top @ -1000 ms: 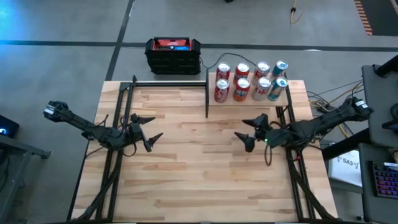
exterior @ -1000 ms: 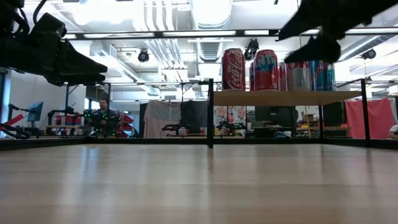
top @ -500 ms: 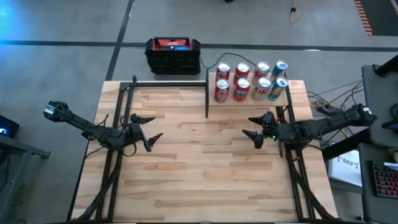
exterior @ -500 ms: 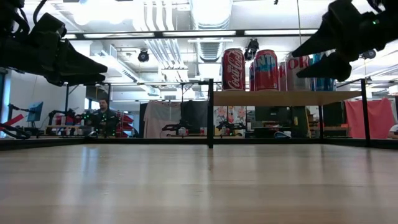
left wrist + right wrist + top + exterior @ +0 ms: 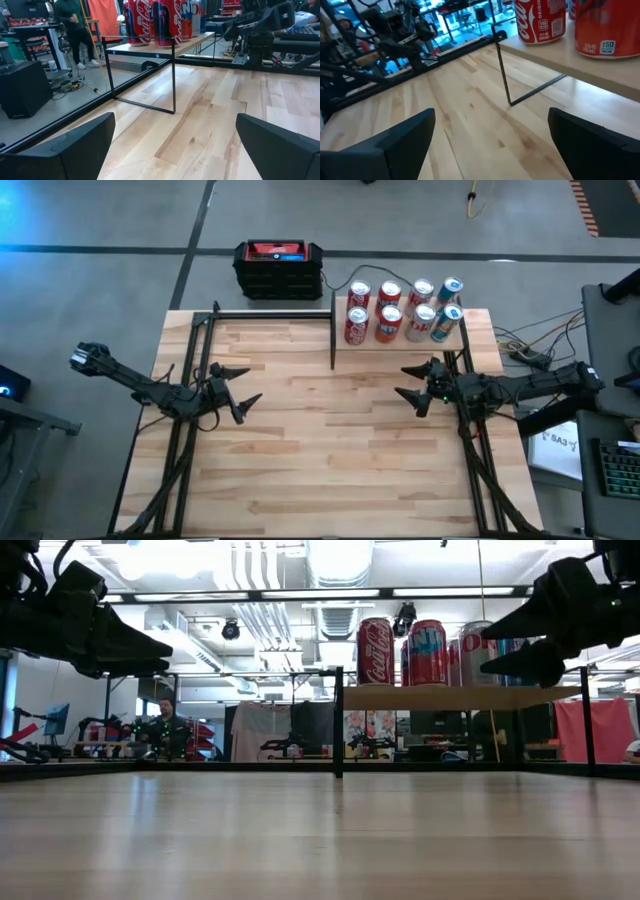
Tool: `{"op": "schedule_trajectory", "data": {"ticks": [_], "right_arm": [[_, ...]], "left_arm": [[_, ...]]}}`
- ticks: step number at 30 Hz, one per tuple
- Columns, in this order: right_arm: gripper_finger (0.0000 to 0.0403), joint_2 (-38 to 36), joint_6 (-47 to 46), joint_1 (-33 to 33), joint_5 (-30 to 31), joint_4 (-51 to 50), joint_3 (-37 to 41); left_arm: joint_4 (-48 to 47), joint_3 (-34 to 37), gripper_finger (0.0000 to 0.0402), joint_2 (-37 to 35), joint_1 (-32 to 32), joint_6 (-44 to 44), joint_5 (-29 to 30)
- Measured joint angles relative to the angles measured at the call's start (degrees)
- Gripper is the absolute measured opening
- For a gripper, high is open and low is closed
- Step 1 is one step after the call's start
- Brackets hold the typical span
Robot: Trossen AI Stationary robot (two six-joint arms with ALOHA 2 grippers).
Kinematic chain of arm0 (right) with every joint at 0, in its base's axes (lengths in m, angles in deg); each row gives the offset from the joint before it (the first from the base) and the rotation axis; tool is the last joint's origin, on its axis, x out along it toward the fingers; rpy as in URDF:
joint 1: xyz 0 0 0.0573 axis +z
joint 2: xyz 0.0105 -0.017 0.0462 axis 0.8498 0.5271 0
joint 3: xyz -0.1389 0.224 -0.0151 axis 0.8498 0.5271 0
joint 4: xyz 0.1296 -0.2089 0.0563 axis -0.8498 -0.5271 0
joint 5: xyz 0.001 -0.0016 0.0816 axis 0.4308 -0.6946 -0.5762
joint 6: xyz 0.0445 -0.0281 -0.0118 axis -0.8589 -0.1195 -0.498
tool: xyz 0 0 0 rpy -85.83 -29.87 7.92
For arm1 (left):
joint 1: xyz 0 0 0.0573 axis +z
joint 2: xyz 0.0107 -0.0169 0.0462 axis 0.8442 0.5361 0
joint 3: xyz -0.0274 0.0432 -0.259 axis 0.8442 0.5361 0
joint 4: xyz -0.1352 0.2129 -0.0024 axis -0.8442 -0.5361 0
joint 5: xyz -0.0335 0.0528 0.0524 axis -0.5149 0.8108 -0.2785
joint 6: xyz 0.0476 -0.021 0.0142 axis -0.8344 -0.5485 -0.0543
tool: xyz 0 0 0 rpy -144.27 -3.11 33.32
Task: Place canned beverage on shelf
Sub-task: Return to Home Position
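High view first: the shelf [image 5: 398,345] stands at the far edge of my worktop [image 5: 320,450], on its right half, and it carries eight soda cans [image 5: 388,323] upright in two rows of four, reds toward the shelf's left end, then silver-and-red, then blue at its right end. My right hand [image 5: 401,380] hovers above the worktop just in front of the shelf's near right corner, fingers spread wide and holding nothing, clear of every can. My left hand [image 5: 252,384] hangs over the left part of the worktop, well apart from the shelf, also spread and empty. On the floor beyond the far edge sits a black-and-red box [image 5: 279,268]. From the low view, a red Coca-Cola can [image 5: 376,652] stands at the end of the board, and the right hand shows at about the height of the board. Both wrist views confirm the open fingers [image 5: 85,145], with bare wood between them and the shelf ahead. A person [image 5: 75,30] in dark clothes stands in the room behind the worktop.
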Motion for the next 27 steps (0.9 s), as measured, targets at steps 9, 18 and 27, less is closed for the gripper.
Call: {"op": "schedule_trajectory", "data": {"ticks": [9,18,27], "right_arm": [[0.037,-7.4,0.0,-1.8,-3.0,0.0,4.3],[0.037,-12.6,0.2,-1.7,-3.1,-0.5,6.4],[0.037,-15.9,7.9,-1.9,-3.1,-0.8,6.4]], "left_arm": [[0.0,0.0,0.04,0.0,0.0,0.0,0.0],[0.0,0.0,0.04,0.0,0.0,0.0,0.0],[0.0,0.0,0.04,0.0,0.0,0.0,0.0]]}}
